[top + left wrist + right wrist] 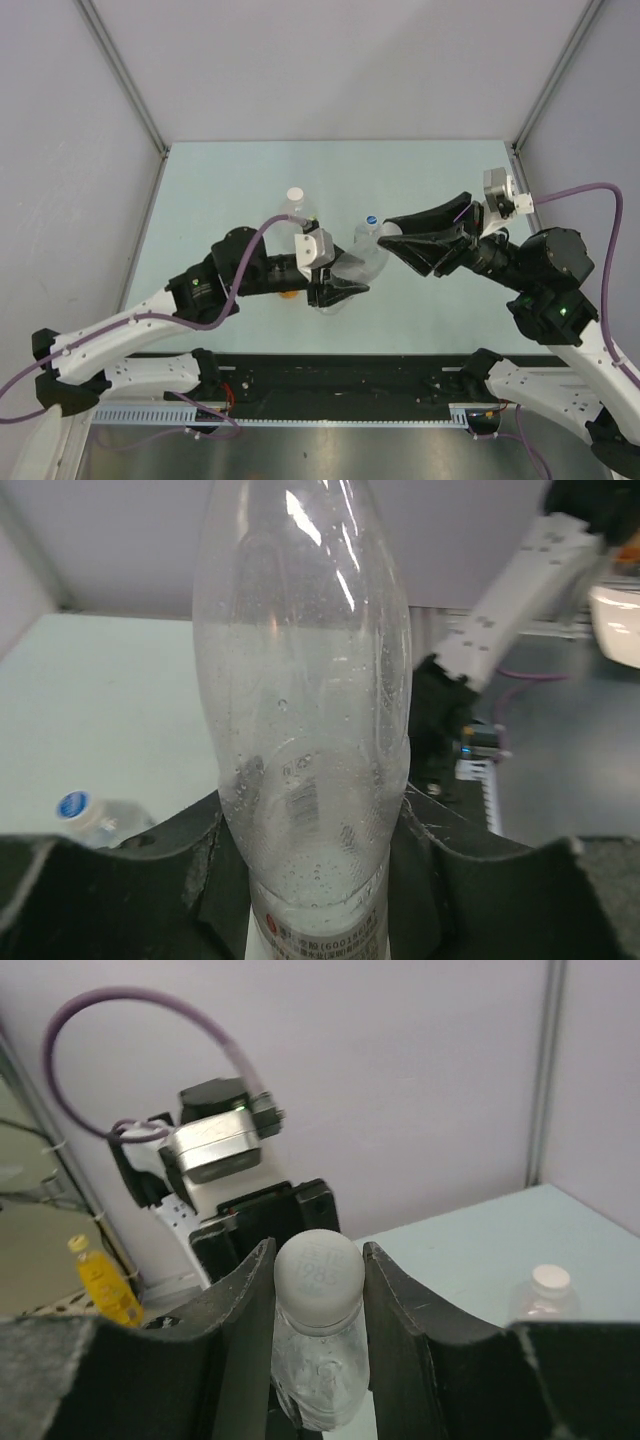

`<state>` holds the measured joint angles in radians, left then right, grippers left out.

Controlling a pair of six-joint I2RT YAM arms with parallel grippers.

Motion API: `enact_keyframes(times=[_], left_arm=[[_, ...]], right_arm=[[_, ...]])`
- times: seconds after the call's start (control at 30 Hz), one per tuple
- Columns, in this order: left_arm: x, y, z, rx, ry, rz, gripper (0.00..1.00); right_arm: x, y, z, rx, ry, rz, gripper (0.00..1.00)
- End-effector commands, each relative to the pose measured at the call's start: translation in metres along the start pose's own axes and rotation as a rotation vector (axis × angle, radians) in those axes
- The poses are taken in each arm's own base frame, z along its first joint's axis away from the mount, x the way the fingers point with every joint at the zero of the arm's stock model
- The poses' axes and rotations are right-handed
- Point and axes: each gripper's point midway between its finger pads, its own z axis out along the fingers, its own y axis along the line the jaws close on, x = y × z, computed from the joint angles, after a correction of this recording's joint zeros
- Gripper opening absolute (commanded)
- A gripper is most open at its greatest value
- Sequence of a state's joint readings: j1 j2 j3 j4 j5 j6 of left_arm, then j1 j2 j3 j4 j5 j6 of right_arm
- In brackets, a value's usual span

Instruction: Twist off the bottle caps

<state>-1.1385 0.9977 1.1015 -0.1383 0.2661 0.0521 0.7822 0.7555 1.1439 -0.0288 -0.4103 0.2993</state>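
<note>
My left gripper (338, 288) is shut on the body of a clear bottle (366, 264) and holds it tilted toward the right arm; in the left wrist view the bottle (300, 710) fills the gap between the fingers. My right gripper (393, 245) is shut on that bottle's pale white cap (318, 1272), one finger touching each side. A second bottle with a blue cap (371, 220) stands just behind them and shows in the left wrist view (73, 806). A third bottle with a plain white cap (295, 196) stands at the back left and shows in the right wrist view (551, 1278).
A small yellow-orange object (288, 293) lies partly hidden under the left arm; it shows in the top external view. The pale green table (220, 180) is walled by grey panels. The arm bases and a black rail (340, 385) run along the near edge.
</note>
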Motion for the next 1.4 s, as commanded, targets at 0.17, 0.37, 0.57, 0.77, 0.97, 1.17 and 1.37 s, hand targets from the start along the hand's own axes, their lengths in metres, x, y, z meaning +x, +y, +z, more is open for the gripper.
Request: enact_keyframes(times=[0.17, 0.37, 0.57, 0.77, 0.97, 1.17, 1.37], left_arm=[[-0.040, -0.072, -0.045, 0.631, -0.096, -0.083, 0.00], [-0.035, -0.080, -0.046, 0.795, -0.108, -0.125, 0.00], [-0.038, -0.081, -0.042, 0.844, -0.127, -0.141, 0.00], [-0.034, -0.079, -0.035, 0.874, -0.113, -0.154, 0.00], [-0.028, -0.076, -0.029, 0.882, -0.092, -0.172, 0.00], [-0.023, -0.067, -0.022, 0.814, -0.068, -0.173, 0.00], [-0.014, -0.054, -0.018, 0.738, -0.036, -0.174, 0.00]], right_arm=[[0.053, 0.064, -0.023, -0.482, 0.252, -0.011, 0.00], [0.066, 0.079, -0.038, -0.627, 0.315, -0.013, 0.00], [0.070, 0.090, -0.049, -0.719, 0.335, -0.022, 0.00], [0.070, 0.095, -0.056, -0.767, 0.341, -0.028, 0.00], [0.066, 0.097, -0.056, -0.770, 0.329, -0.030, 0.00], [0.067, 0.083, -0.050, -0.648, 0.328, -0.026, 0.00], [0.038, 0.088, -0.057, -0.623, 0.239, -0.087, 0.00]])
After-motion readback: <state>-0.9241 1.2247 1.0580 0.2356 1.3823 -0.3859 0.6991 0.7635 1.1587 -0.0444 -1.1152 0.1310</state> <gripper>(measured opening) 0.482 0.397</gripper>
